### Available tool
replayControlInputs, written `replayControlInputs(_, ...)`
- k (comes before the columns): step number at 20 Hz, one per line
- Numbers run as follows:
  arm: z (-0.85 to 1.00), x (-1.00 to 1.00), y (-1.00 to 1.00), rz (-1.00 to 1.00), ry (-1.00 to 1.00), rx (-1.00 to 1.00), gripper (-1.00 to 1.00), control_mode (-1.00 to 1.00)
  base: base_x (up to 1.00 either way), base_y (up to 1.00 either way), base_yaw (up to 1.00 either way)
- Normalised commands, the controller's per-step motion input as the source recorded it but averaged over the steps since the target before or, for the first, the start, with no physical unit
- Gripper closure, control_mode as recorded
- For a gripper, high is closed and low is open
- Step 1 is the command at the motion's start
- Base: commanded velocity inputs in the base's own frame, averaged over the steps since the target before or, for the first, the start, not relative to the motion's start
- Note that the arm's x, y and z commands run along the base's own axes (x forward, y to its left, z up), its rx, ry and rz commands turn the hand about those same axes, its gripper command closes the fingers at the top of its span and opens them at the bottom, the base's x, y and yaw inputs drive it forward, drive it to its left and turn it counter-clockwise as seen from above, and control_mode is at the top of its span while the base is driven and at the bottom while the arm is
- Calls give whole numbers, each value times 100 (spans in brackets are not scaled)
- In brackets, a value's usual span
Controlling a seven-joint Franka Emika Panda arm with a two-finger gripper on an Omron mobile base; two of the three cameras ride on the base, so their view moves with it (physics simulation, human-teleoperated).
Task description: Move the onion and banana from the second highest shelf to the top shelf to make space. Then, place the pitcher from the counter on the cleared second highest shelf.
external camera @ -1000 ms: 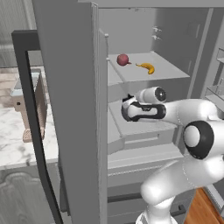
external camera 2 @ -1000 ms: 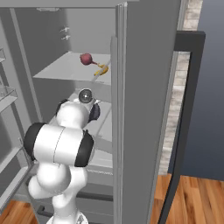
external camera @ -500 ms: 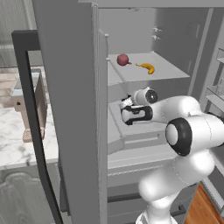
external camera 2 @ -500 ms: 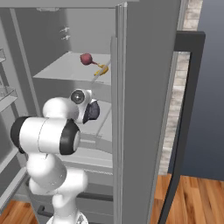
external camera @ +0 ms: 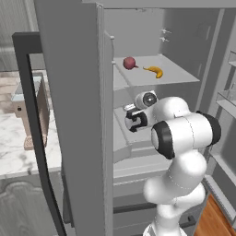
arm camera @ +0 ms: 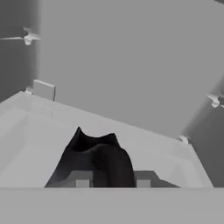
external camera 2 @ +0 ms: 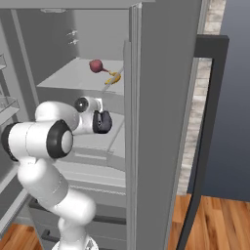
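Grey fridge walls frame the top shelf (external camera: 177, 77), where the onion (external camera: 129, 62) and banana (external camera: 154, 70) already lie. I judge the last step is underway: the gripper (external camera: 134, 122) pinches the dark pitcher (arm camera: 94, 159) over the second highest shelf (arm camera: 35, 127); next it should lower and let go.

I can see the pitcher's (arm camera: 94, 162) lower part below my gripper (arm camera: 109, 183). The fridge wall hides part of the banana (external camera 2: 115, 78).
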Motion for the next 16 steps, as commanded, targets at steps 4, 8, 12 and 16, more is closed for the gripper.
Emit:
replayControlInputs(4,-87,-2,0,0,-6,1,100,-100,0,0,0)
replayControlInputs(8,-71,-41,-1,0,-2,0,-100,-100,0,0,0)
replayControlInputs(12,-57,-82,-21,0,-3,0,-100,-100,0,0,0)
replayControlInputs(16,-36,-96,-59,0,-3,0,-100,-100,0,0,0)
